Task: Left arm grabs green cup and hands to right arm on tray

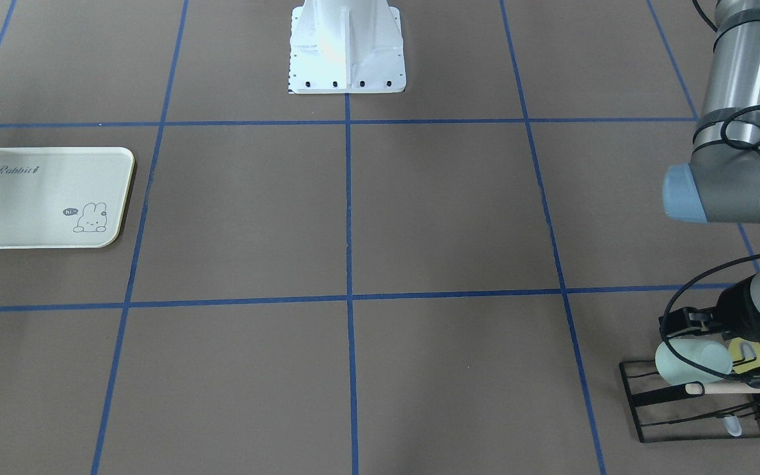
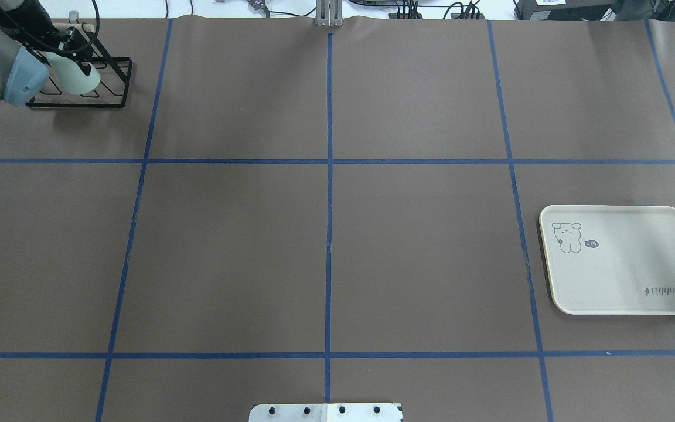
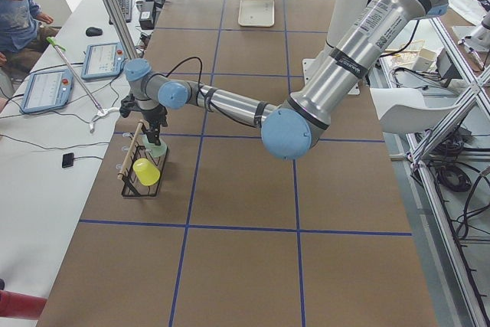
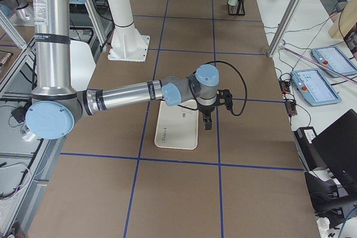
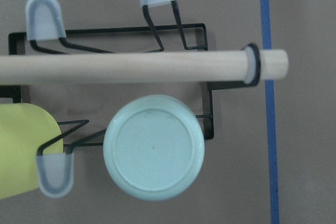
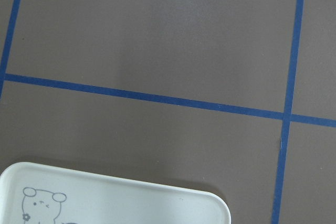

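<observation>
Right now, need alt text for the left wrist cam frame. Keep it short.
A pale mint-green cup, seen base-on from above, sits on a black wire rack, with a wooden dowel crossing the frame's upper half. A yellow-green cup pokes in at the left edge, and a blue tape line runs down the brown table on the right.

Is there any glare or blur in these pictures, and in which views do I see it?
Exterior front-facing: glare washes out the white base. Left wrist-mounted: the green cup is slightly soft, yet readable. Overhead exterior: even light, the tray throws only a thin shadow.
</observation>
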Tool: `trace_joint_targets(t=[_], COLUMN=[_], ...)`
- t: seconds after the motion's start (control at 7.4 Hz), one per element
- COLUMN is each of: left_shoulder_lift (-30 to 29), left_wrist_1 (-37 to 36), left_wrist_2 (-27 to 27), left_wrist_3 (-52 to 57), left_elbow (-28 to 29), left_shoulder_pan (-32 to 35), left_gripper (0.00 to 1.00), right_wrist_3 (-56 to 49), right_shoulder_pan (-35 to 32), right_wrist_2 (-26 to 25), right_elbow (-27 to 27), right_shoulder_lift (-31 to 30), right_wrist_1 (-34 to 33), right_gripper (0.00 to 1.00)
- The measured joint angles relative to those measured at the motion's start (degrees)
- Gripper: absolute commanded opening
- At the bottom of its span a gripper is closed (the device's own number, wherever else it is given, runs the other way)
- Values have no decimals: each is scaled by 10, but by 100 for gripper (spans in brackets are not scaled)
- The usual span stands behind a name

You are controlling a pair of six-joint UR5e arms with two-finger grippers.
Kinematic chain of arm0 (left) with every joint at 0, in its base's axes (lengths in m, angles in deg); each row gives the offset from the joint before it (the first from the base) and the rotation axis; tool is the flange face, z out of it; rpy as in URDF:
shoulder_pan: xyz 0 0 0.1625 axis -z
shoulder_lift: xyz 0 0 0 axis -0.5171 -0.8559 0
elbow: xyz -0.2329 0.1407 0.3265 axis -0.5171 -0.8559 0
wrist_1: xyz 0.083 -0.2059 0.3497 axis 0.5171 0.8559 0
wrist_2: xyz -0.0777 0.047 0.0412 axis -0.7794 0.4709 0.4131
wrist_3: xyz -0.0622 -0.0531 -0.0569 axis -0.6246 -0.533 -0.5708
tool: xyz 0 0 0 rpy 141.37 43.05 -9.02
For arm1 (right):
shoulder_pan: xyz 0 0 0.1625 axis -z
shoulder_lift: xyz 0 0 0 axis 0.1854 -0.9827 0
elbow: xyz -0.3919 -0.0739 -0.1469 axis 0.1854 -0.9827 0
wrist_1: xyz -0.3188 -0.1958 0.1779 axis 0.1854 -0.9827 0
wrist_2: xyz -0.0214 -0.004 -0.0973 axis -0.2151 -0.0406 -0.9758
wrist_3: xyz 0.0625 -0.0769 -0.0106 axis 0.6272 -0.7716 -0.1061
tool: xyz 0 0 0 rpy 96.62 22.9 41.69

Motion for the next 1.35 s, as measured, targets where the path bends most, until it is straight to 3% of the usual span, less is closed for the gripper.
trace_joint_targets(t=[0.14,0.27,0.41,0.68,0.81,0.95,1.08,1.22,1.35], left_shoulder_lift=[-6,-9,-11,-15,-17,-19,-21,-22,-22], left_wrist_1=[10,18,22,25,25,24,23,23,22], left_wrist_2=[8,10,11,12,13,13,14,14,14], left_wrist_3=[0,0,0,0,1,1,2,3,3], left_elbow=[15,25,31,36,37,37,35,33,31], left_shoulder_pan=[-1,-2,-2,-3,-3,-2,0,3,5], left_gripper=[99,90,67,53,36,24,25,67,93], right_wrist_3=[0,0,0,0,0,0,0,0,0], right_shoulder_pan=[0,0,0,1,1,1,1,2,2], right_wrist_2=[0,0,0,0,0,0,0,0,0], right_elbow=[-1,-2,-2,-2,-2,-2,-2,-2,-2], right_shoulder_lift=[0,0,0,0,0,0,-1,-1,-1], right_wrist_1=[0,1,1,2,2,2,2,2,2], right_gripper=[100,100,100,100,100,100,100,100,100])
